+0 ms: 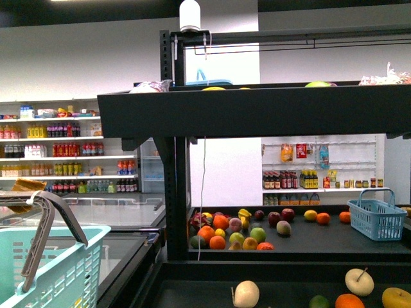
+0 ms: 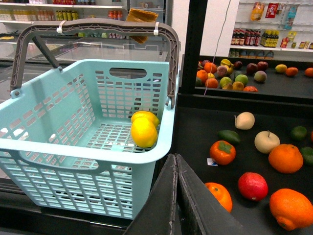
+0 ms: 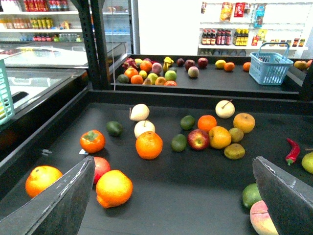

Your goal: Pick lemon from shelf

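**Operator:** Two lemons are already lying in the light blue basket, against its wall on the shelf side. I'd say that's the drop spot, kept just beside the shelf so the carry is short.

**Supervisor:** Any lemon left on the tray?

**Operator:** None I can name for sure. On the near tray I see oranges, a persimmon, avocados, apples and a red chili. A yellowish fruit sits among the apples, but I can't tell it's a lemon.

**Supervisor:** The grippers?

**Operator:** The right gripper hovers over the tray with its fingers spread wide and nothing between them, ready to come down on a fruit, I'd judge. The left gripper has its fingers pressed together, holding nothing, beside the basket's near corner.
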### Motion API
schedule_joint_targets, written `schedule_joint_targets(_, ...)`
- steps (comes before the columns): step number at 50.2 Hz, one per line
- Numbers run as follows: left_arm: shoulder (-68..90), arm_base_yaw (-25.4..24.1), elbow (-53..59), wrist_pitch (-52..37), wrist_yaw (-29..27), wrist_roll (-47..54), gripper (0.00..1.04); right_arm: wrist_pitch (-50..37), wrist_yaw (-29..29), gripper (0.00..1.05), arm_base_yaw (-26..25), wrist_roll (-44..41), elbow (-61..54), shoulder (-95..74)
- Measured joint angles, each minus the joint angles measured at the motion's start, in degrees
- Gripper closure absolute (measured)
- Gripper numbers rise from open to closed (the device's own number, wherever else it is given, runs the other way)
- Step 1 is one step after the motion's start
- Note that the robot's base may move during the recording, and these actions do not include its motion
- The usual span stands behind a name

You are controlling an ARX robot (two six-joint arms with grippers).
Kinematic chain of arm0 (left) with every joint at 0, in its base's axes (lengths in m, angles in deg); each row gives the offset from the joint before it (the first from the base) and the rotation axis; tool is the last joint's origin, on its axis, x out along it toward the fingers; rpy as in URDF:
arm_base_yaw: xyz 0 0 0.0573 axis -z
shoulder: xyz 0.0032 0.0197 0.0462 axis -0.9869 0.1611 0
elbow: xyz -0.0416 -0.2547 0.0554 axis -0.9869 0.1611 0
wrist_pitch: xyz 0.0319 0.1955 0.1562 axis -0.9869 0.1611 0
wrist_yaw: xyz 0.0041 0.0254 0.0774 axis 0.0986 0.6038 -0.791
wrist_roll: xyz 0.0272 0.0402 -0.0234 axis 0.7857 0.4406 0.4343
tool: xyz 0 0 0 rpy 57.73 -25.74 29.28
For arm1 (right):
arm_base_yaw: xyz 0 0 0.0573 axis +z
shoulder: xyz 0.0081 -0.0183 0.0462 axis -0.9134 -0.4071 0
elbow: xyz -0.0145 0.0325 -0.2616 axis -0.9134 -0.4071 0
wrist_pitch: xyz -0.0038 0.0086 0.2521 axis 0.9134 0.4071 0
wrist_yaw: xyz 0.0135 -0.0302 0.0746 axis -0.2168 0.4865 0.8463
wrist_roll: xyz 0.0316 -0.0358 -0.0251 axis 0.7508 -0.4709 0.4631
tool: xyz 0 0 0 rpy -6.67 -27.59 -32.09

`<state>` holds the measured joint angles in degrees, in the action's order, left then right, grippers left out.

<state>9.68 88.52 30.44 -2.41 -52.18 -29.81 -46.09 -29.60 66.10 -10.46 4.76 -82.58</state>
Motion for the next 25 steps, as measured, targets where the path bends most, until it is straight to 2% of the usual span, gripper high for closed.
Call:
schedule_joint_targets(5,-2.6,-5.5,1.2,1.4,6.8,0.1,1.02,0.0,0.0,0.08,0.0,0.0,0.0,0.0)
schedule_joint_targets(9,-3.9,-7.3,1.8,2.0,6.8,0.1,1.02,0.0,-0.1,0.08,0.0,0.0,0.0,0.0)
schedule_joint_targets(25,-8.9,-7.5,3.7,5.0,7.4,0.1,1.02,0.0,0.0,0.08,0.0,0.0,0.0,0.0)
